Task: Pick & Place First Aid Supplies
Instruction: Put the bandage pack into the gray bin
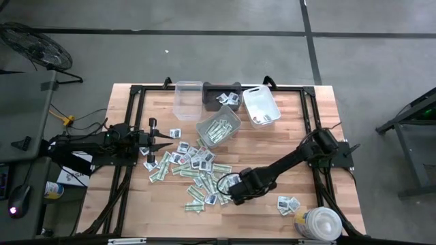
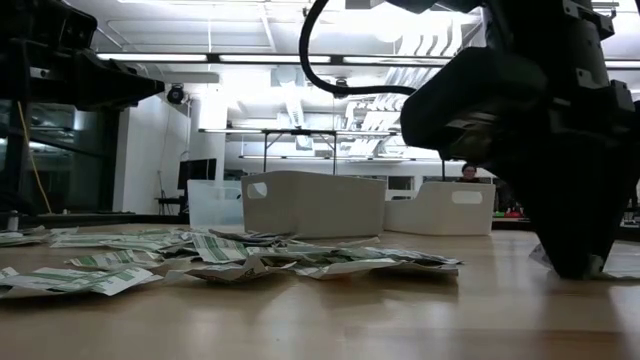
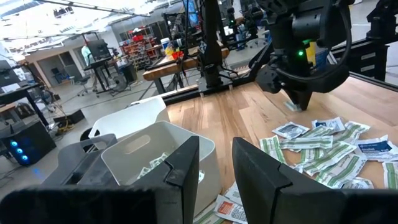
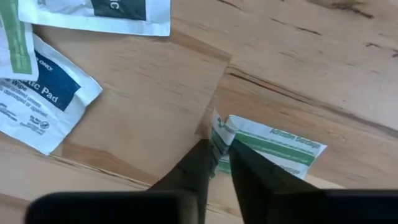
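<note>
I am watching the wooden table, its planks pale and grainy, carrying three bins along the far edge: a clear bin, a dark bin and a white bin, with a grey bin tilting just in front of them. A round white tub is sitting at the near right corner.

The first aid supplies are lying scattered mid-table, thin, flat and crinkly, many overlapping. The left gripper is hovering at the pile's left edge, fingers partly apart and holding nothing I can see.

The right gripper is pressing down on the table at the pile's near right side, its fingers pinching narrow on one end of a green-and-white strip packet. A squarish white pad packet is lying near it.

My worry: the pinch is catching only the packet's edge, so the slick, floppy strip could slide out on lifting. The fingertips touching the wood could also scrape or skid, nudging the neighbouring packets.
</note>
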You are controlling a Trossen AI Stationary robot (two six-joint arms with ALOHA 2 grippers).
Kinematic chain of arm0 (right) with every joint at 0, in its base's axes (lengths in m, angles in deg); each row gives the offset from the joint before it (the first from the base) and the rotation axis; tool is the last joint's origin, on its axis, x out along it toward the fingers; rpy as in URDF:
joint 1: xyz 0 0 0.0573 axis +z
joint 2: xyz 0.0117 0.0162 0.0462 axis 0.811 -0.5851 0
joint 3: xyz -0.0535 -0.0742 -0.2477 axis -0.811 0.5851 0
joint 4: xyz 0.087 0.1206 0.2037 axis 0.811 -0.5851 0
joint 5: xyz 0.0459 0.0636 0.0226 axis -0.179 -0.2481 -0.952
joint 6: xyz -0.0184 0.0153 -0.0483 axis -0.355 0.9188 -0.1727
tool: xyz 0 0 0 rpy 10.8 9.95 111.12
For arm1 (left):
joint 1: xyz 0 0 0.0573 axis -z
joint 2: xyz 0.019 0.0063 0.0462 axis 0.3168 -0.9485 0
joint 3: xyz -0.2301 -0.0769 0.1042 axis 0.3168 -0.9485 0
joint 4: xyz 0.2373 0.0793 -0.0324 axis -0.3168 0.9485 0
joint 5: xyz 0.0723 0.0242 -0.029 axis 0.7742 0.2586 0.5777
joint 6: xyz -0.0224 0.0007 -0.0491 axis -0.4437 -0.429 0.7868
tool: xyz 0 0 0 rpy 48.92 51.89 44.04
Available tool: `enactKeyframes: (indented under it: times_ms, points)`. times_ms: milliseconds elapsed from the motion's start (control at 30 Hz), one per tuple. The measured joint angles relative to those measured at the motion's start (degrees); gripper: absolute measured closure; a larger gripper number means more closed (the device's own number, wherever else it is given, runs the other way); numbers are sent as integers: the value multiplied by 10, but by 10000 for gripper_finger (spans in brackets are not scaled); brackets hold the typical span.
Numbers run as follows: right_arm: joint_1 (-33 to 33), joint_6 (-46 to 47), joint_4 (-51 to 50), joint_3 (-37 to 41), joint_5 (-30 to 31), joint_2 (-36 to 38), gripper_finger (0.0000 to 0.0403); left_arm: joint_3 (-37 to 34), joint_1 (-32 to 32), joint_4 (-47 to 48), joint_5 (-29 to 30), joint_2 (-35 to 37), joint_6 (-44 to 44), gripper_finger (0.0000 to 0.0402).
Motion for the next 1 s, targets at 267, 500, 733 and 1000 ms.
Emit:
enactKeyframes:
  times_ms: [267, 500, 733, 1000]
  points:
    - [1, -31, -32, -18, 19, 23, 396, 0, 0, 0, 0, 0, 0, 305]
    - [0, -108, -107, -111, 45, 27, 401, 0, 0, 0, 0, 0, 0, 305]
    - [-29, -312, -183, -210, 108, 29, 402, 0, 0, 0, 0, 0, 0, 305]
    - [-123, -560, -205, -261, 167, 29, 402, 0, 0, 0, 0, 0, 0, 305]
